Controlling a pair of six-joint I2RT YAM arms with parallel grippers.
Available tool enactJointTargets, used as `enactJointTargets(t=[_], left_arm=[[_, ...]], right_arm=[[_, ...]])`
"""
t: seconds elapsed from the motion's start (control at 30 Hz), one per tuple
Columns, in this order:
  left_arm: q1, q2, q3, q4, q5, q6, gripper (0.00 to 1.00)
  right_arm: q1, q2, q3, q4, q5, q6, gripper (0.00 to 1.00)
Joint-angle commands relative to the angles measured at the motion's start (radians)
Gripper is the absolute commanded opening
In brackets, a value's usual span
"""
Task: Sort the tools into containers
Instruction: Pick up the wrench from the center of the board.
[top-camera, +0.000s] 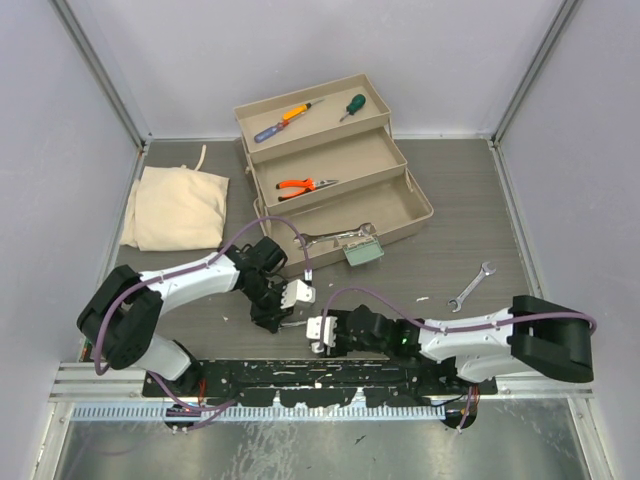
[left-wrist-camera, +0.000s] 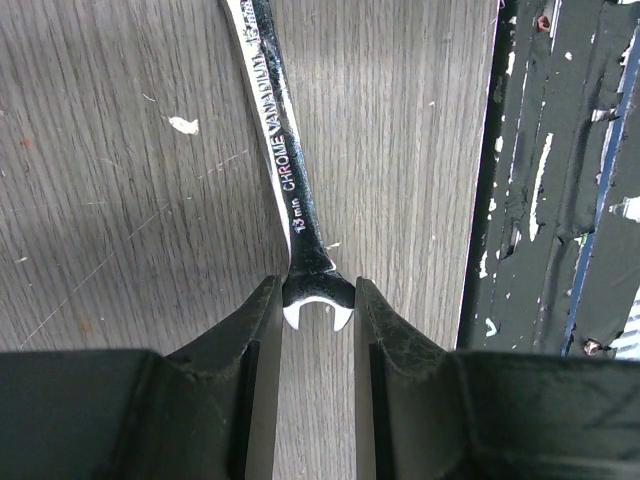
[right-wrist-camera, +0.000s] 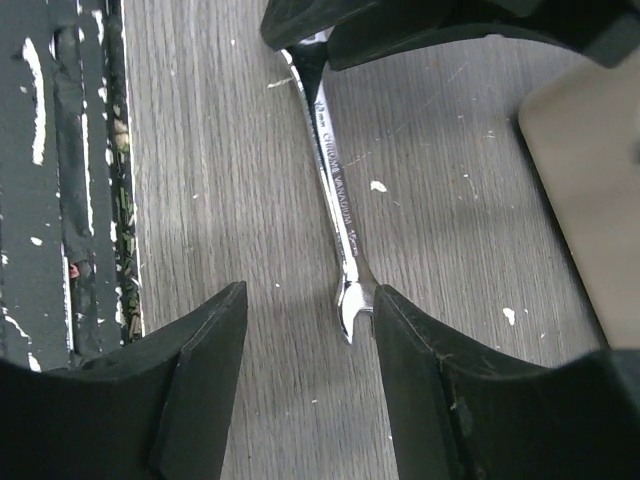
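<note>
Near the front edge of the grey wood-grain desk (top-camera: 460, 200), the left hand (left-wrist-camera: 318, 300) is clenched on the open-jawed head of a slim silver chrome-vanadium wrench (left-wrist-camera: 290, 150). Its 2 black fingers press that head from either side, and the shank runs straight away from them. At the shank's far end the right hand (right-wrist-camera: 310, 295) is spread wide and grasps nothing. The wrench's other head sits just inside 1 of its fingers, with a clear gap to the other finger. Whether the wrench is resting on the desk or just off it, I cannot tell.

The tool looks like solid steel: stiff, dense for its size, and polished enough to be slippery. Pinched only at 1 end, it would likely pivot or droop. A steadier hold is probably across the flat faces of the shank near its middle.

Well back stands the brown plastic toolbox (top-camera: 320, 130) with 3 stepped tan trays. Its lowest tray (top-camera: 395, 215) already holds other silver wrenches (top-camera: 335, 238), so it seems the fitting place. 1 more loose wrench (top-camera: 471, 285) lies on the desk to the right.
</note>
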Motion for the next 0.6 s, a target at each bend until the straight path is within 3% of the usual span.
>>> enactJointTargets(t=[0.0,0.57], left_arm=[[0.007,-0.007,0.036,-0.012,0.044,0.014,0.03],[0.008,-0.011,0.038,-0.016,0.052,0.021,0.03]], right_arm=[[0.042,0.077,0.037,0.121,0.095,-0.162,0.57],[0.172,0.338,0.168,0.068,0.336,-0.400,0.47]])
